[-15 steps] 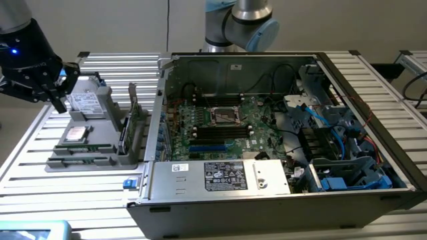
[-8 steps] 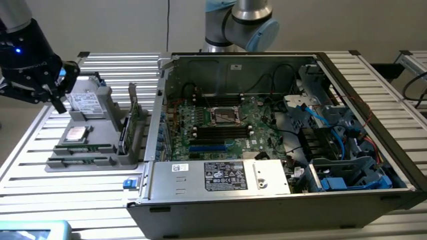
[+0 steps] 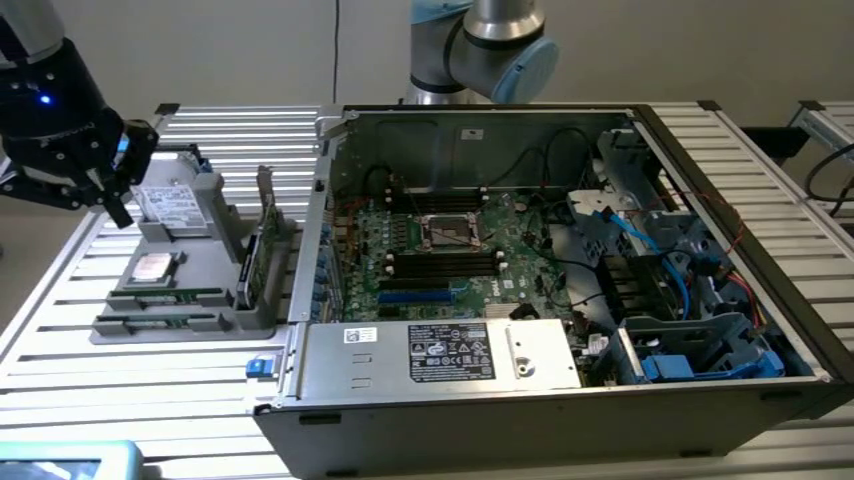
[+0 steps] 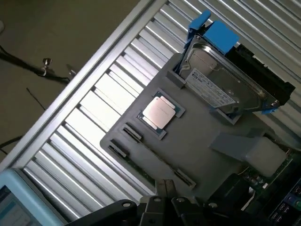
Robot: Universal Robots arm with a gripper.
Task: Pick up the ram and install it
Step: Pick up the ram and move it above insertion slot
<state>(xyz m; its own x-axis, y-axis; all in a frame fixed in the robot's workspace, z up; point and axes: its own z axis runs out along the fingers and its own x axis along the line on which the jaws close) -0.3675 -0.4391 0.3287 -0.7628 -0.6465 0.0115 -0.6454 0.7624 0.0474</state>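
Two ram sticks lie edge-up in a grey holder tray (image 3: 200,325) at the exterior view's left: one ram stick (image 3: 167,297) and a second (image 3: 158,322) in front of it. My gripper (image 3: 115,205) hangs above the tray's far left corner, well above the sticks, shut and holding nothing. In the wrist view the gripper (image 4: 164,188) has its fingers pressed together, with a ram stick (image 4: 155,155) as a thin line between its end clips on the tray (image 4: 197,141). The motherboard's black memory slots (image 3: 443,262) lie inside the open computer case (image 3: 561,400).
The tray also carries a silver hard drive (image 3: 171,205) (image 4: 221,87) in a blue bracket, a CPU (image 3: 151,266) (image 4: 160,113) and an upright green expansion card (image 3: 267,235). Cables and drive cages fill the case's right side. A light blue device (image 3: 67,460) sits at the front left.
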